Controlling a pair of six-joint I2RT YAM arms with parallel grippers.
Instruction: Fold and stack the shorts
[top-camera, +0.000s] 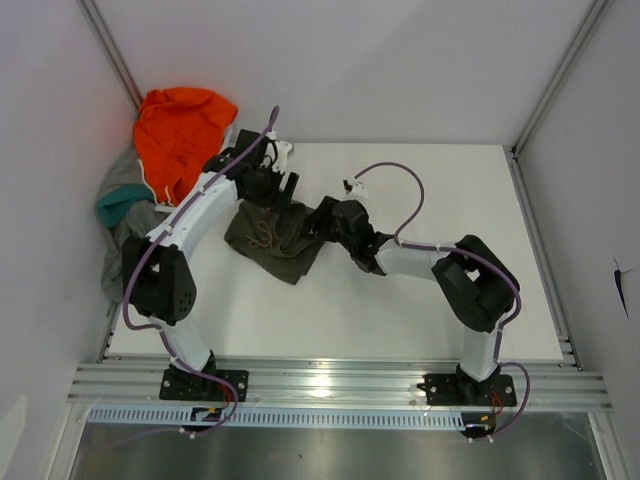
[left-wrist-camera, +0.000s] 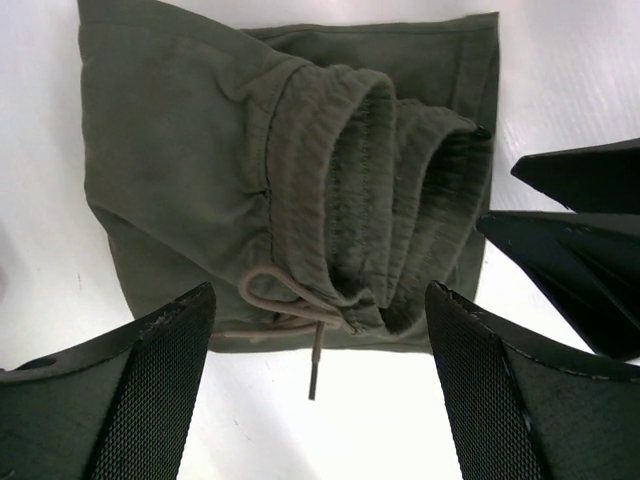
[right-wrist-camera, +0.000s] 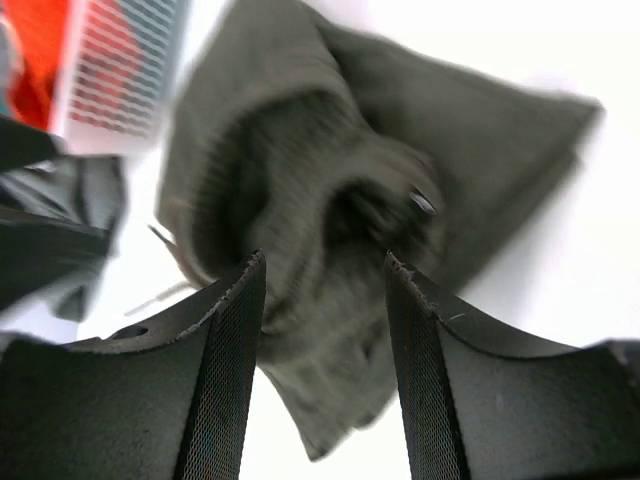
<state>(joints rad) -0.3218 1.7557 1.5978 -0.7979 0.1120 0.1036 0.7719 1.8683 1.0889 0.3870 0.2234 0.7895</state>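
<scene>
**A:** Above the olive shorts (top-camera: 268, 238), hovering with left jaws spread wide, gripping nothing. Likely checking the fold.

**B:** Right of those shorts, hovering with right jaws parted too, though blurred. Probably poised to square that edge.

**A:** Lying folded on the plain white desk (top-camera: 420, 320), waistband doubled.

**B:** Left of the shorts, heaped against white walls: orange garment (top-camera: 180, 125), grey shorts (top-camera: 113, 248), teal garment (top-camera: 115, 205). Waiting, presumably.

no readable text, labels, brands, numbers or signs anywhere
</scene>
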